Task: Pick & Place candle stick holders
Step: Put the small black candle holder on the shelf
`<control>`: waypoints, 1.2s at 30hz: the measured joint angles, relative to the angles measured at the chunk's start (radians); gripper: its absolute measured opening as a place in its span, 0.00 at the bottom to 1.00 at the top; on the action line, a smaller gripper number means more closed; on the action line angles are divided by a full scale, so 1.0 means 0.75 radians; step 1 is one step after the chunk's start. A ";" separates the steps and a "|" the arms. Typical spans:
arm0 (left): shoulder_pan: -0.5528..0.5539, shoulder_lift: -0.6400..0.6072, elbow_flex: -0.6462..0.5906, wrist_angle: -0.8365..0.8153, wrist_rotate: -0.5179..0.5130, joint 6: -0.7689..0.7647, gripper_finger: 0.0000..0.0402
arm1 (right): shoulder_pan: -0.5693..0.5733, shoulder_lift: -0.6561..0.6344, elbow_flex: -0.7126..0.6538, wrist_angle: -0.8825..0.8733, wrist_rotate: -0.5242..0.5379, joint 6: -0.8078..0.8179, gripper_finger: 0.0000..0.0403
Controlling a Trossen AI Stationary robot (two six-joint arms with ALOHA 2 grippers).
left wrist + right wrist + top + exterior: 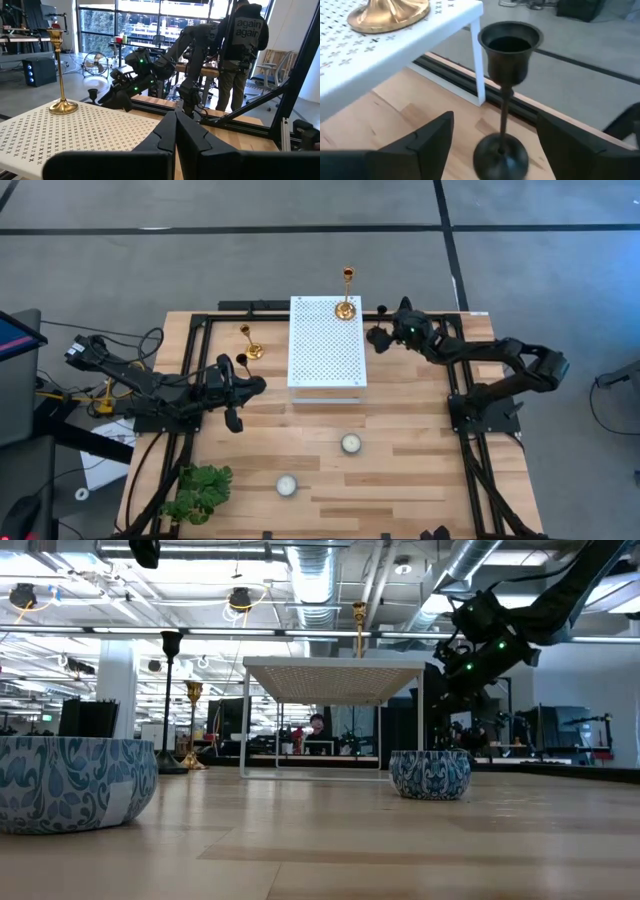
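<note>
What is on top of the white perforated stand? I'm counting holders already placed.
One gold candle stick holder stands upright near a back corner of the white stand. Nothing else is on it; what lies underneath is hidden from above.

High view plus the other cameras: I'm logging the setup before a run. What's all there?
shiny gold candle stick holders: 2, gold; one on the shelf, one on the table left of it
matte black candle stick holders: 2, black; one at the shelf's right, one by the table's gold one
perforated shelf: 1, white, centre
patterned candle bowls: 2, blue-white, near side
leafy plant: 1, green, near-left corner
person: 1, dark hoodie, behind table
left gripper: shut, left of shelf
right gripper: open, straddling a black holder
</note>
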 joint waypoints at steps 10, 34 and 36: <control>0.000 0.000 0.000 0.000 0.000 0.000 0.01 | -0.025 0.195 0.065 0.058 -0.064 0.037 0.68; 0.000 0.000 0.000 -0.001 0.000 0.000 0.01 | -0.012 0.140 0.111 -0.079 -0.065 -0.011 0.04; 0.001 0.000 0.000 -0.001 0.000 0.000 0.01 | -0.012 0.102 0.110 -0.136 -0.066 -0.012 0.02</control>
